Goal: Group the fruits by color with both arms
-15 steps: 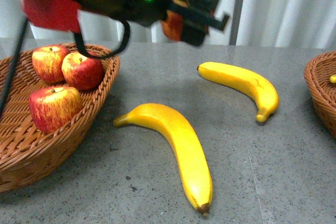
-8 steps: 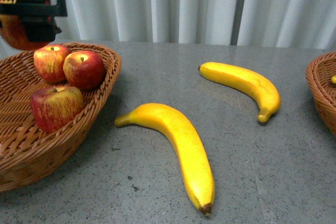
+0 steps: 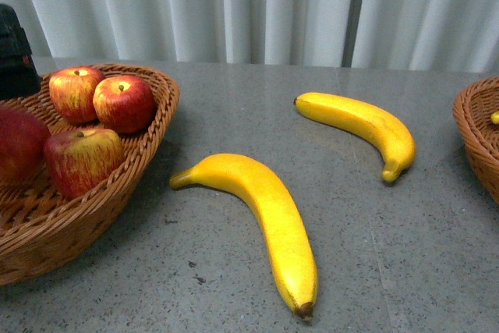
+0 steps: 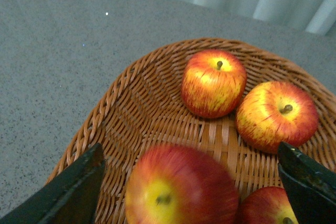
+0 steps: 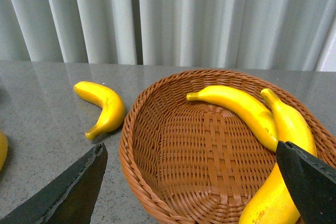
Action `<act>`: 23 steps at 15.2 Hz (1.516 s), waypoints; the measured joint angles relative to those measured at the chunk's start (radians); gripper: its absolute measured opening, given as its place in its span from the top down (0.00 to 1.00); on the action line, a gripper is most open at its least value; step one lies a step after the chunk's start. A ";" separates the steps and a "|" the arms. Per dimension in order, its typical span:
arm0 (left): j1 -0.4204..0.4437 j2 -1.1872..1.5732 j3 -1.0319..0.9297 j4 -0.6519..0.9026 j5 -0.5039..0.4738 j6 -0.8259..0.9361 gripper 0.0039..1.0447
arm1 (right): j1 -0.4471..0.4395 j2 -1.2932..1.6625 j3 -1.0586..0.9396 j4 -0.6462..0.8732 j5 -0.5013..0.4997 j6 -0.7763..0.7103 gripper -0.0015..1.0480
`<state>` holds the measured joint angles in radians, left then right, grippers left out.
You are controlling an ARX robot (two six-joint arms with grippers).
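Grey table (image 3: 390,271), white curtain (image 3: 273,5) behind. Left gripper (image 4: 190,150) is wide open over left basket (image 4: 136,108) w/ 3 apples (image 4: 213,82); a 4th, blurred apple (image 4: 181,187), sits btw its fingers. Loose bananas (image 3: 265,216) lie on table. Right gripper (image 5: 190,148), also wide, hangs above right basket (image 5: 157,129) w/ 2 sorted bananas (image 5: 236,108).

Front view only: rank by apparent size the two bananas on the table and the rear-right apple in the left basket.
Largest: near banana, though it also lies closest to the camera.
Next: far banana; whether it is truly smaller is unsure, since it sits farther back.
Smallest: rear-right apple, clearly.
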<state>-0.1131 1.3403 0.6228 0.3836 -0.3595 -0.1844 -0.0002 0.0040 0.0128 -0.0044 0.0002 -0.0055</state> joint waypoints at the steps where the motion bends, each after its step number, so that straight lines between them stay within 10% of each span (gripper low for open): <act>1: -0.002 -0.040 0.000 0.010 -0.010 0.000 0.06 | 0.000 0.000 0.000 0.000 0.000 0.000 0.06; 9: -0.129 -0.598 -0.126 -0.071 -0.112 0.211 0.06 | 0.000 0.000 0.000 0.000 0.000 0.000 0.06; 12: 0.048 -0.883 -0.313 -0.234 0.317 0.192 0.56 | 0.000 0.000 0.000 0.000 0.000 0.001 0.06; 15: 0.108 -0.969 -0.418 -0.205 0.359 0.188 0.94 | 0.000 0.000 0.000 0.000 0.000 0.002 0.06; 23: 0.113 -1.122 -0.558 -0.235 0.359 0.185 0.99 | 0.000 0.000 0.000 0.000 0.000 0.002 0.06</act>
<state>-0.0002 0.2184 0.0647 0.1490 -0.0006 0.0010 -0.0002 0.0040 0.0128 -0.0048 0.0002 -0.0040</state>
